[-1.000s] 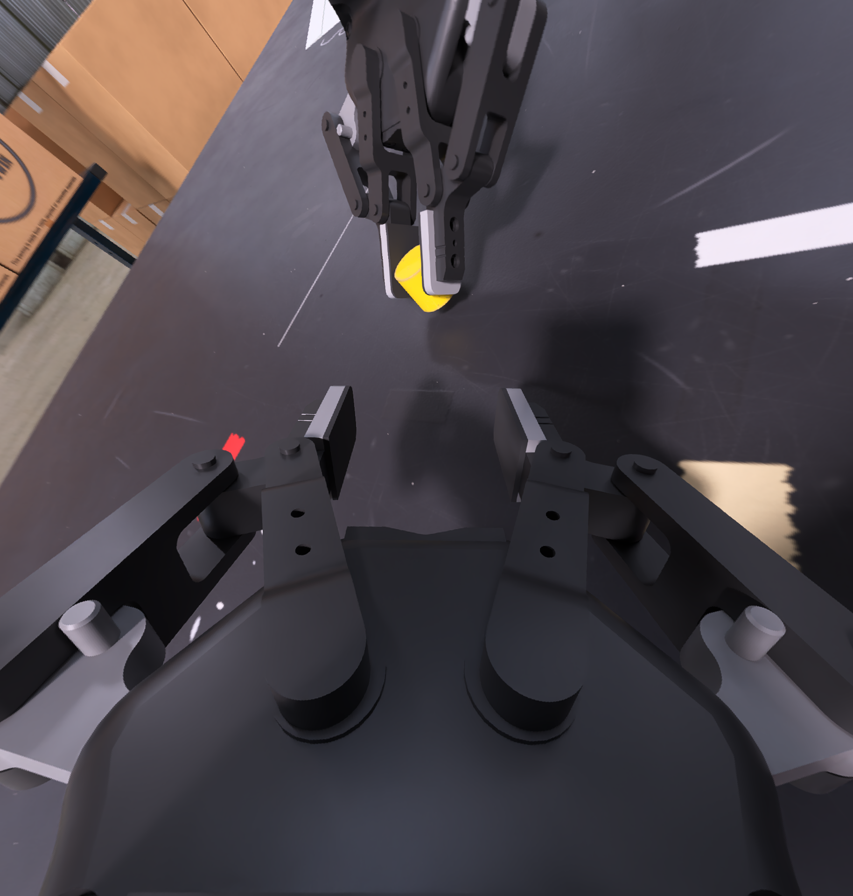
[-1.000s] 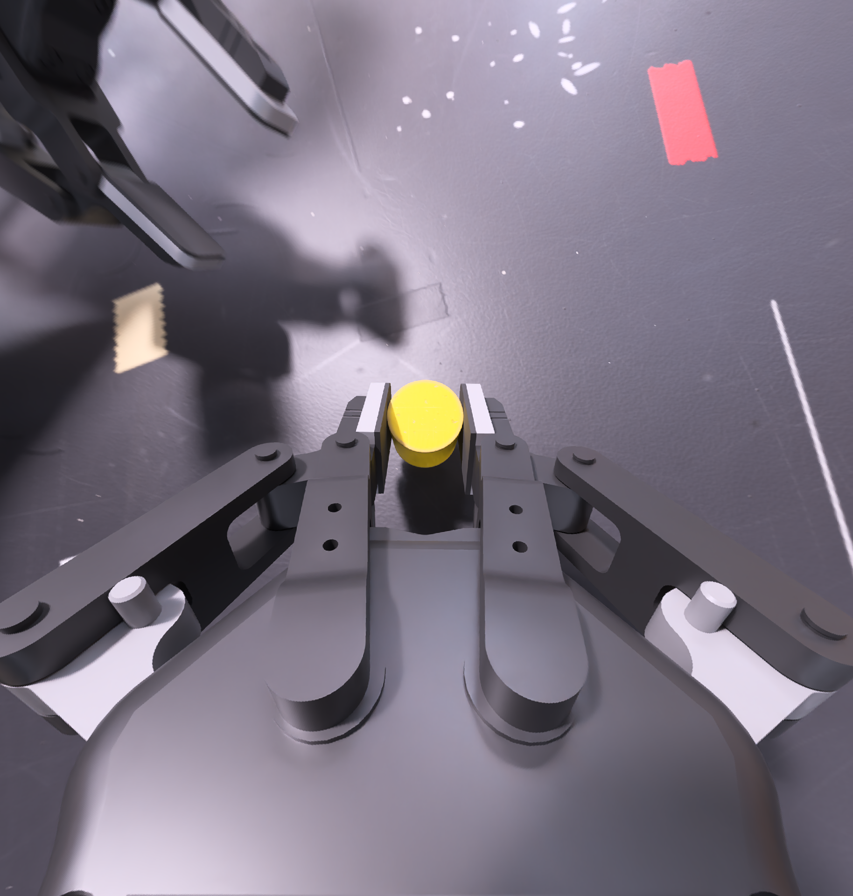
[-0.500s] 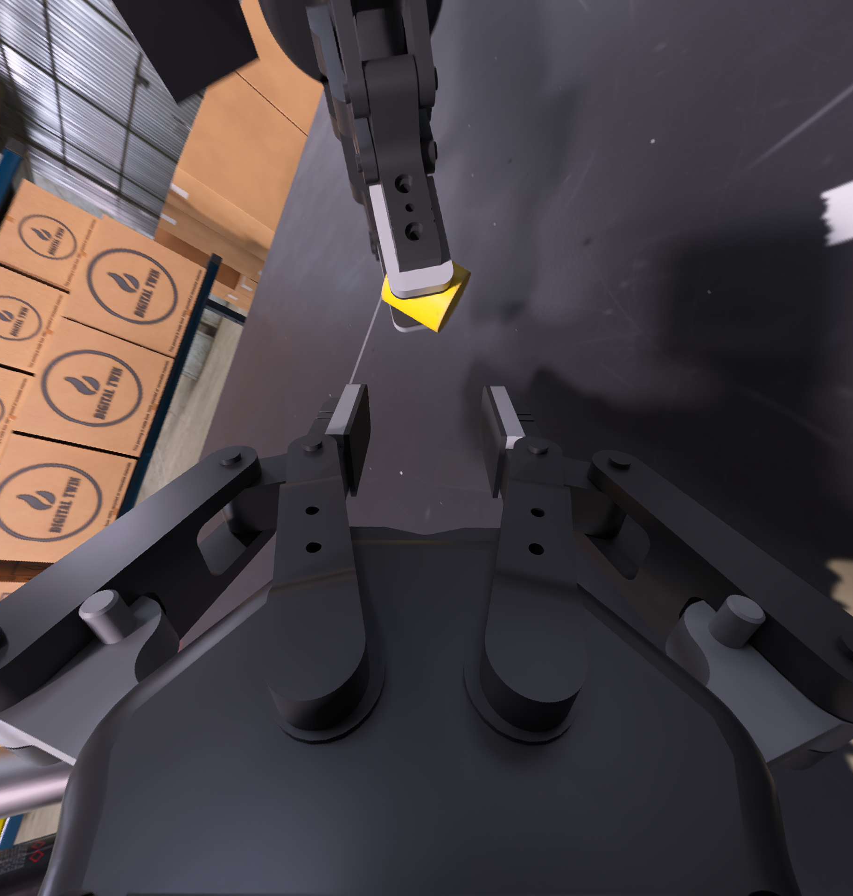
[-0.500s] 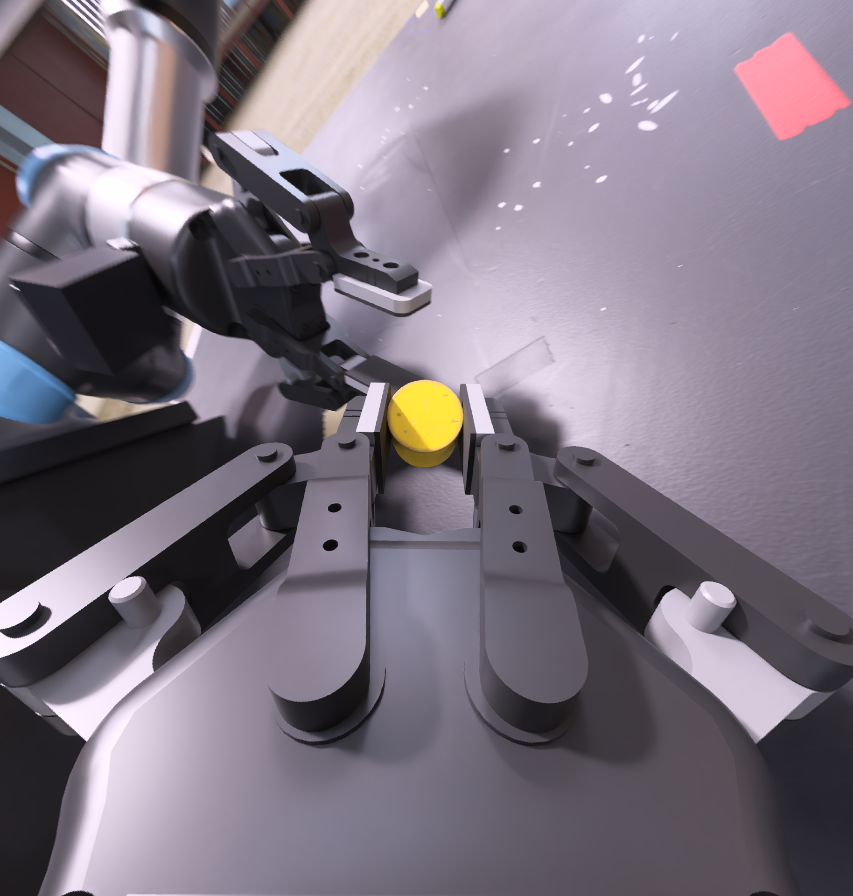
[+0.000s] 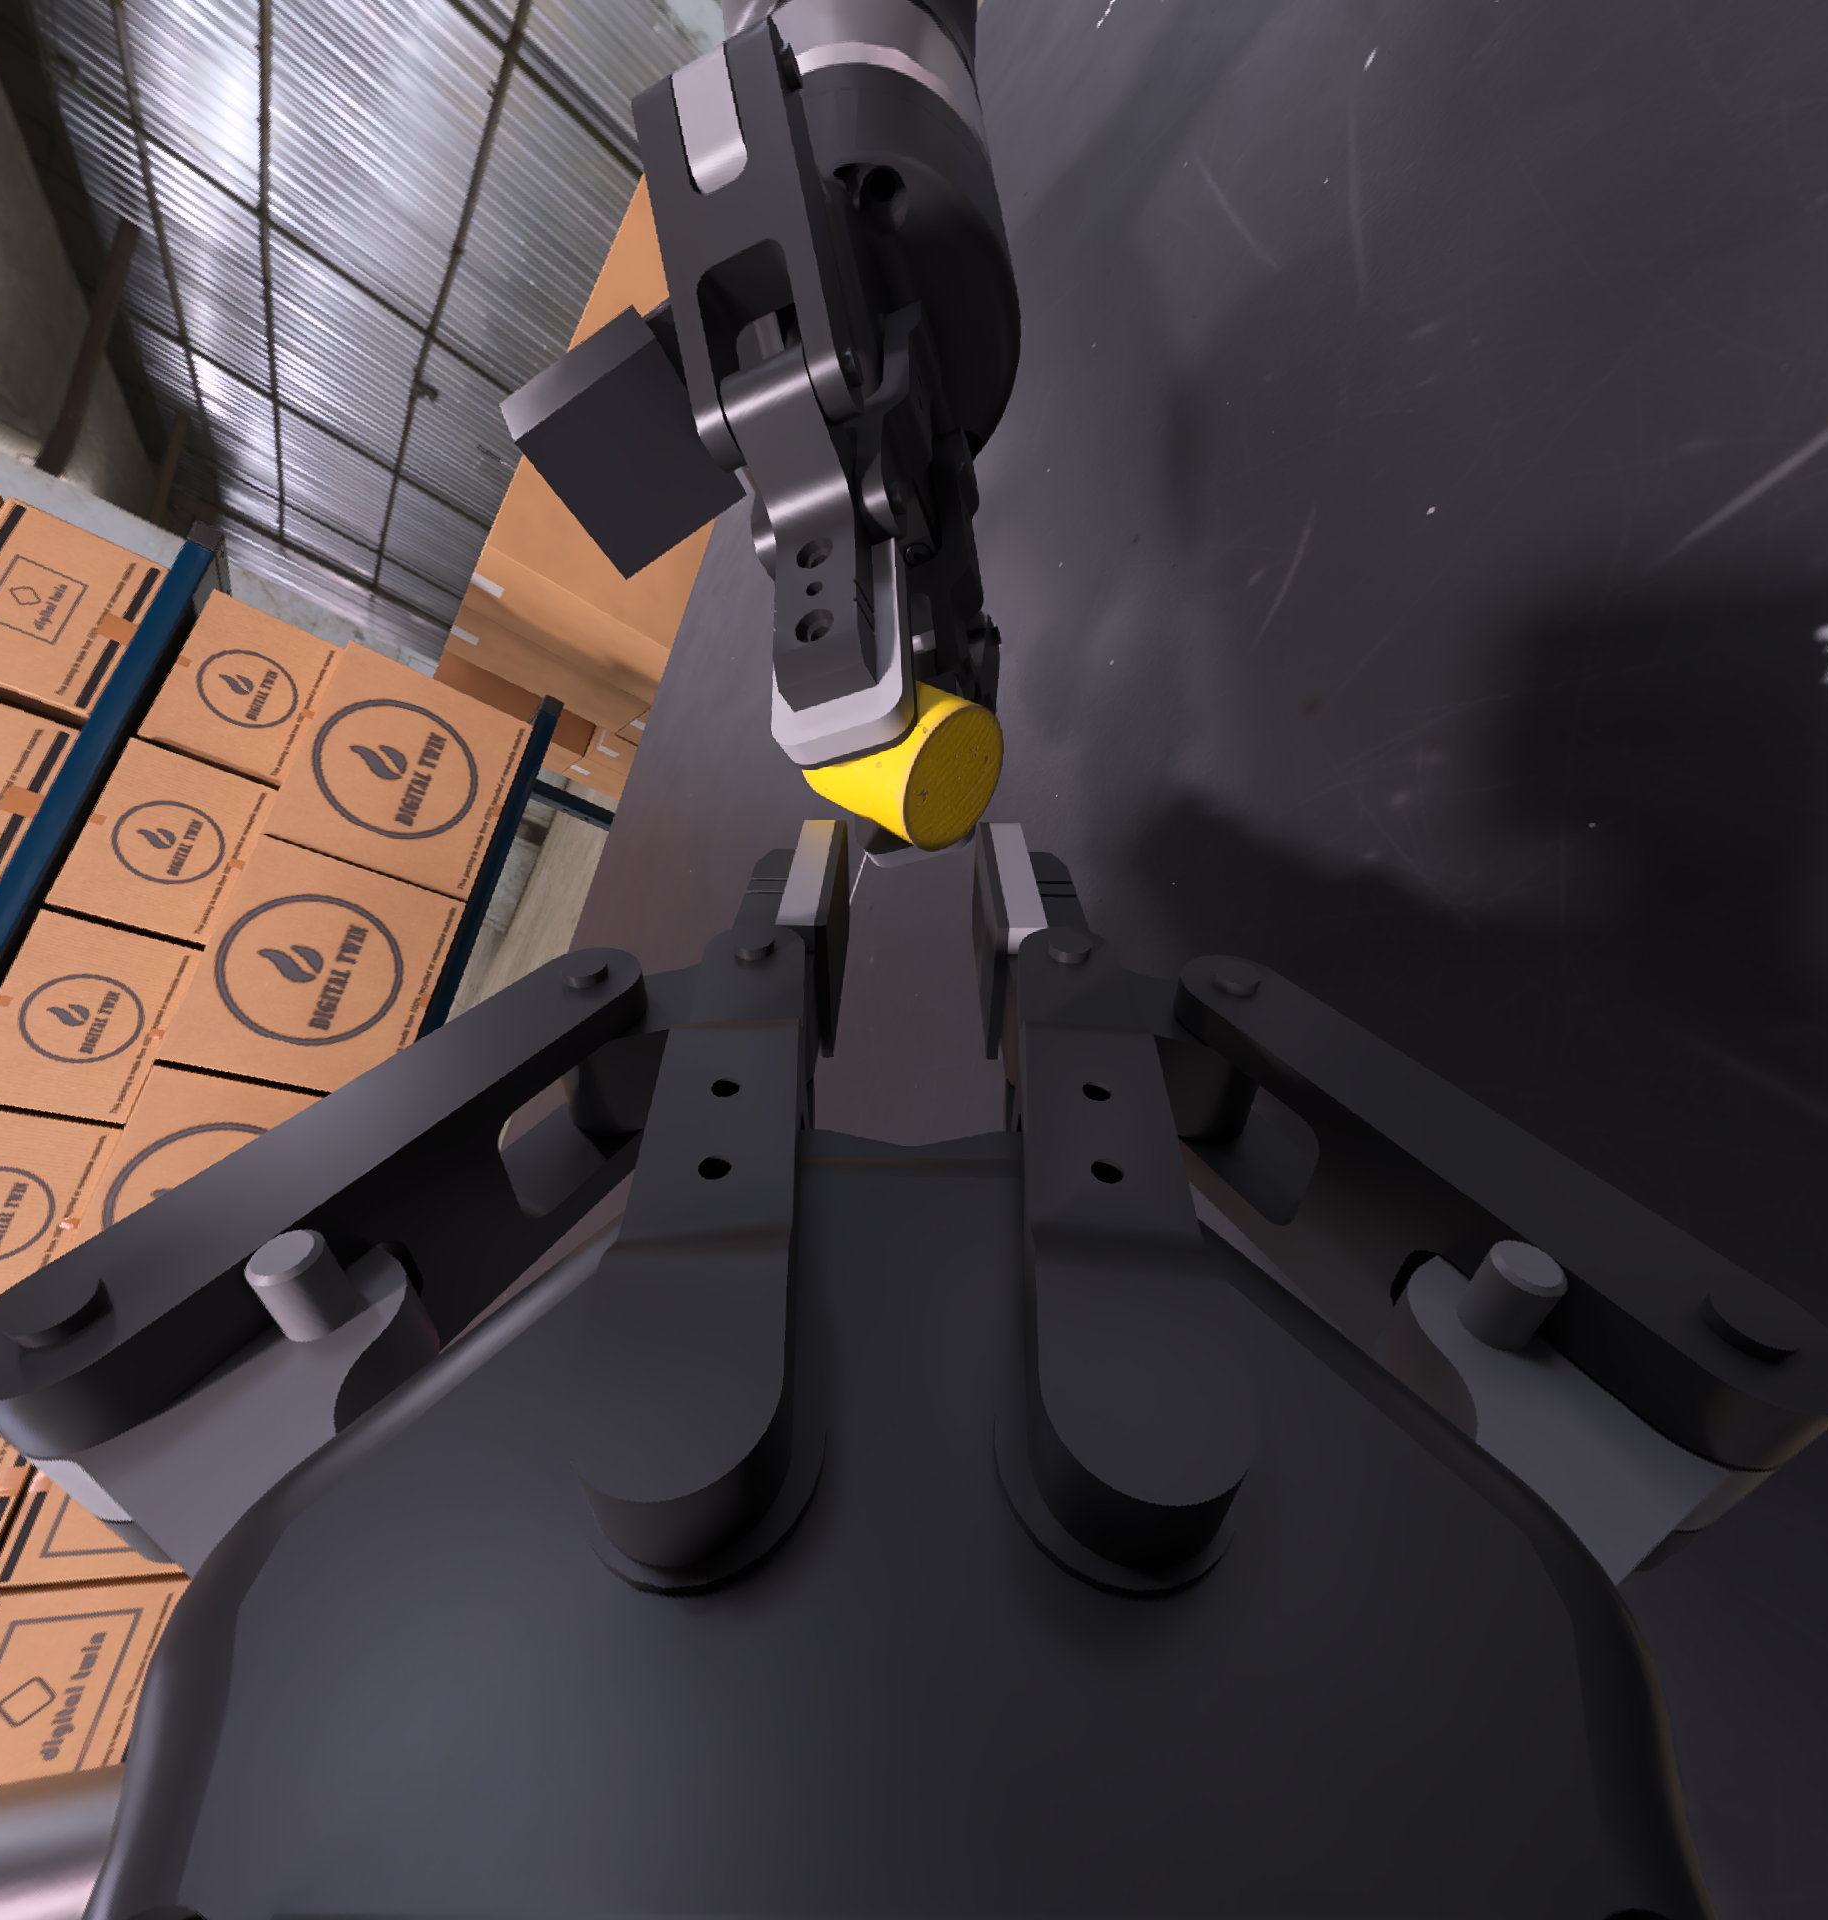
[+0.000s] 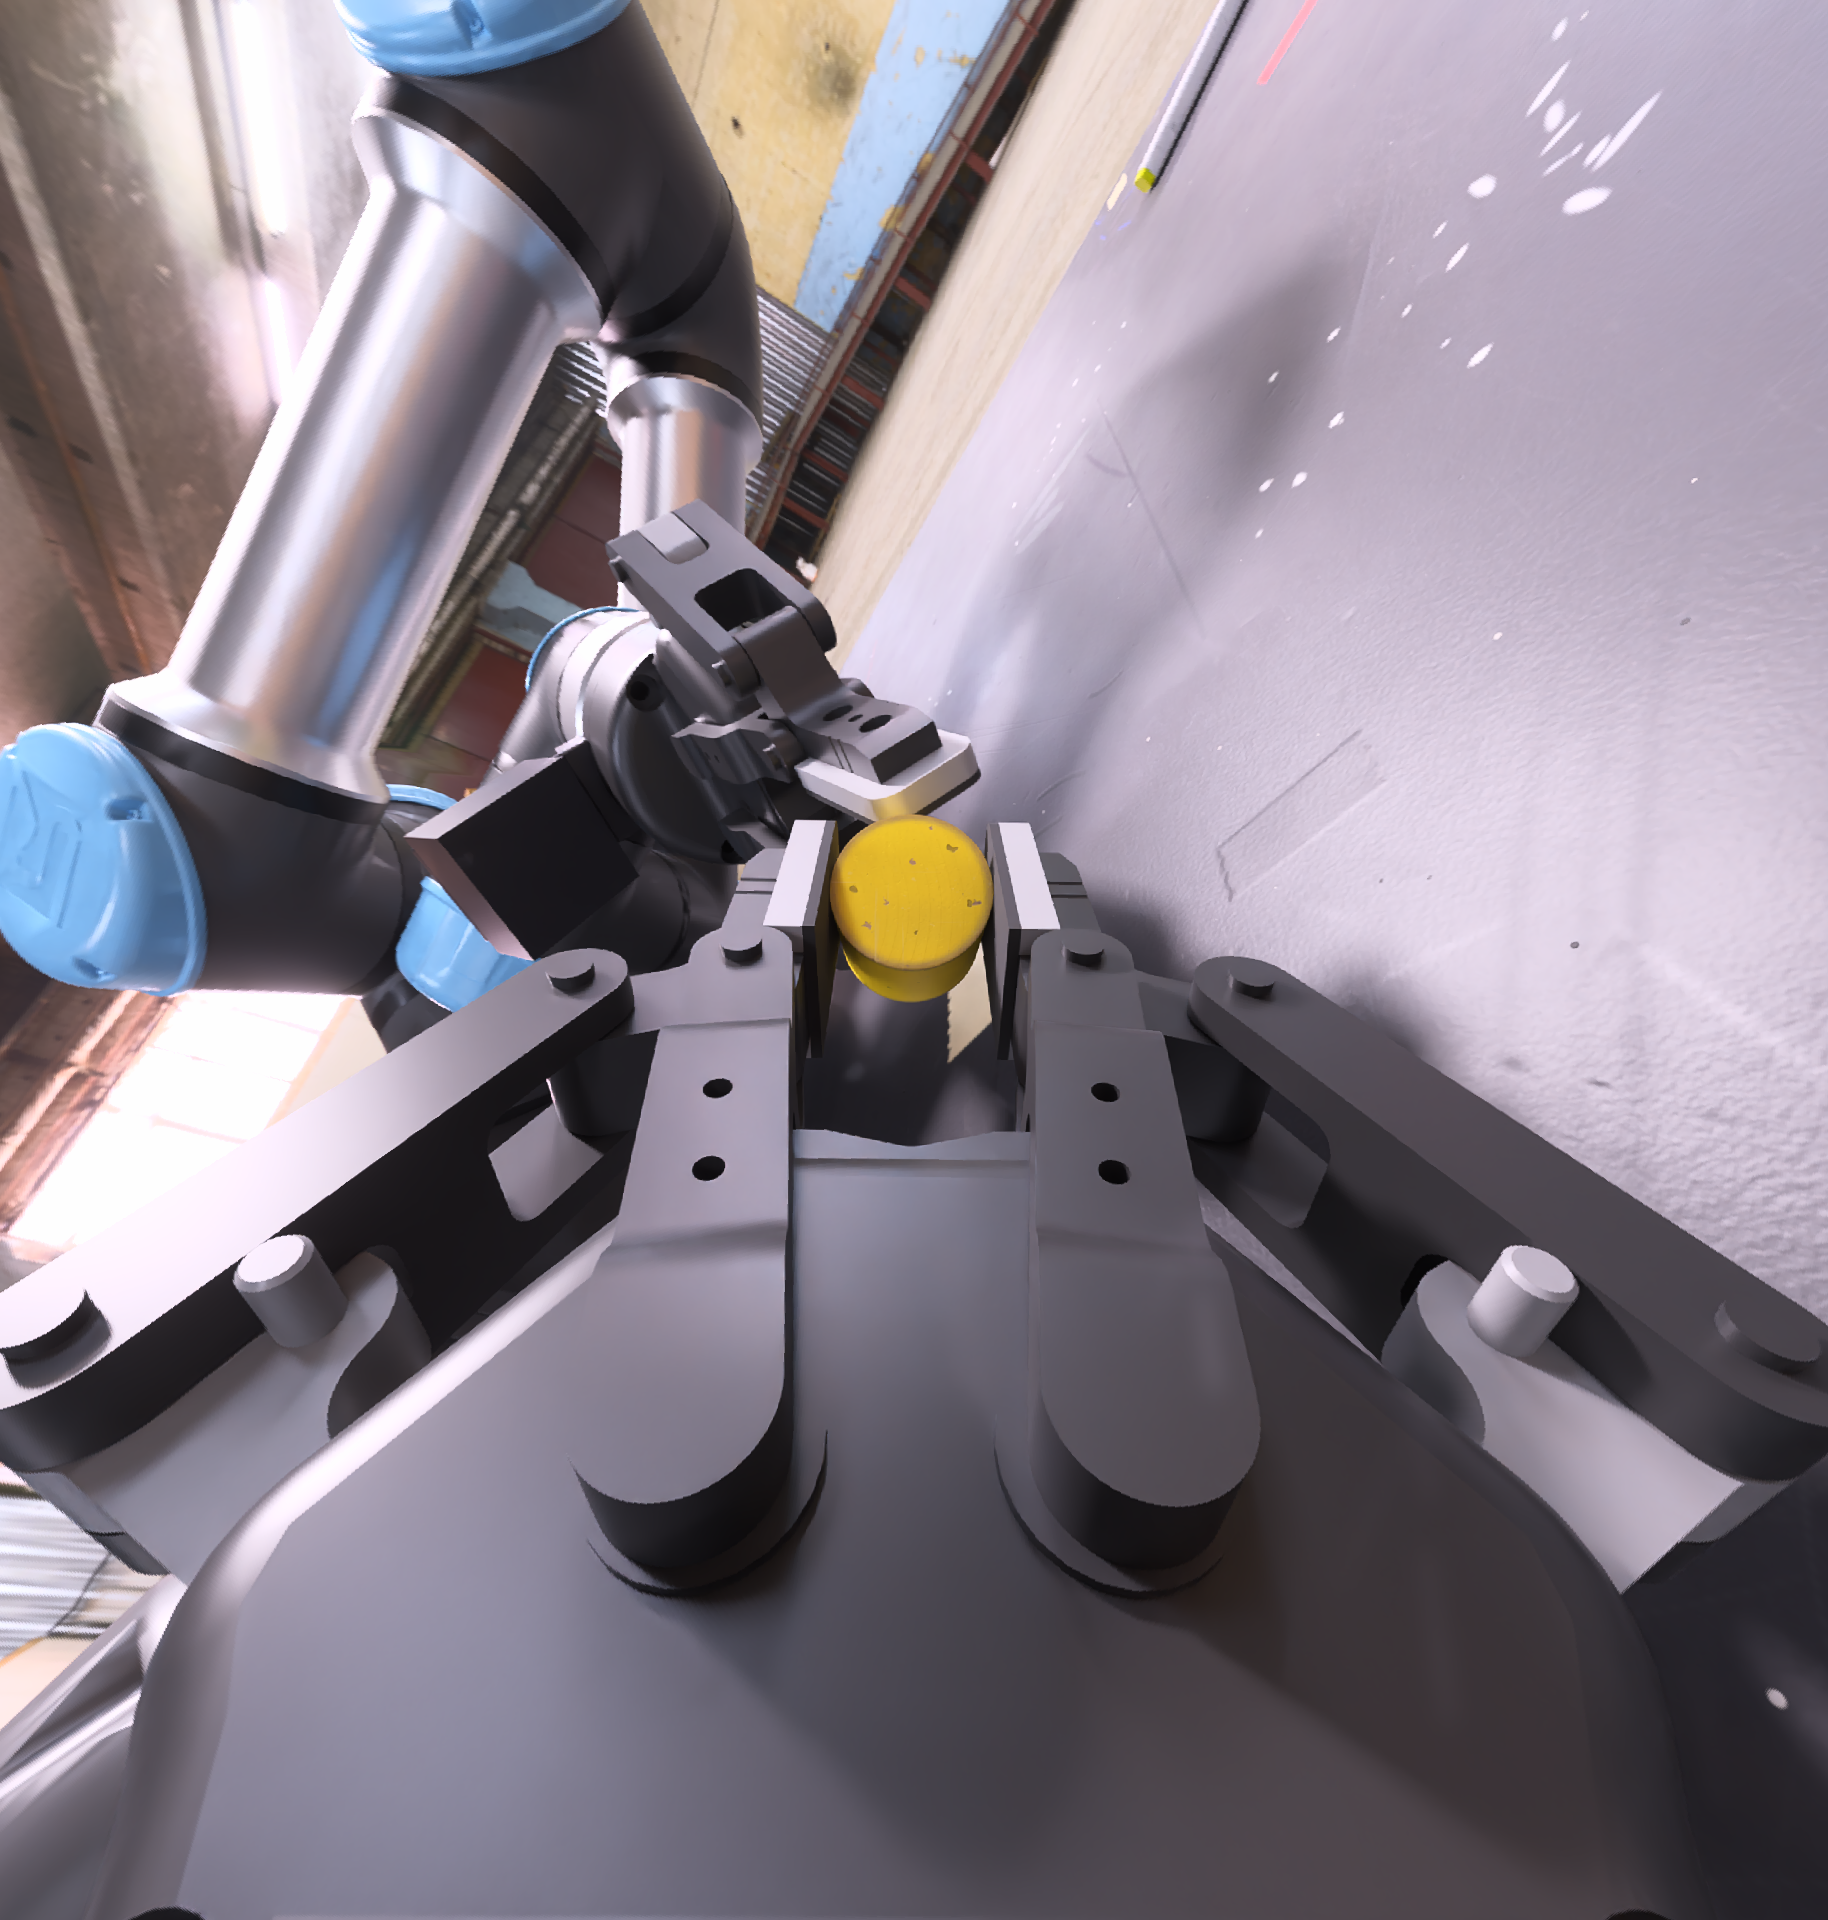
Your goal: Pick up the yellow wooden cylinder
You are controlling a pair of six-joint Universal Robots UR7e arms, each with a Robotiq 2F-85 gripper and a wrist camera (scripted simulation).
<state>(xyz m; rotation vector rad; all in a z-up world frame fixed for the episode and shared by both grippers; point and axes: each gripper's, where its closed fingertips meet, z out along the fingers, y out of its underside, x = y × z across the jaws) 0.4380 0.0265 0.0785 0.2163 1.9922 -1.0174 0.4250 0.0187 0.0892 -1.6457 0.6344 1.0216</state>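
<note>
We hold the yellow wooden cylinder [image 6: 911,891] between the fingers of our right gripper [image 6: 911,883], lifted above the dark surface [image 6: 1512,727]. Our left gripper [image 5: 912,883] waits just near it, fingers apart and empty.

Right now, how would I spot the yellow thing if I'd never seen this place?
Find the big dark table, then the right end effector held above it. Pinched between its two fingers is a short yellow wooden cylinder with flat round ends. It is the only bright yellow thing among black and grey metal parts.
</note>
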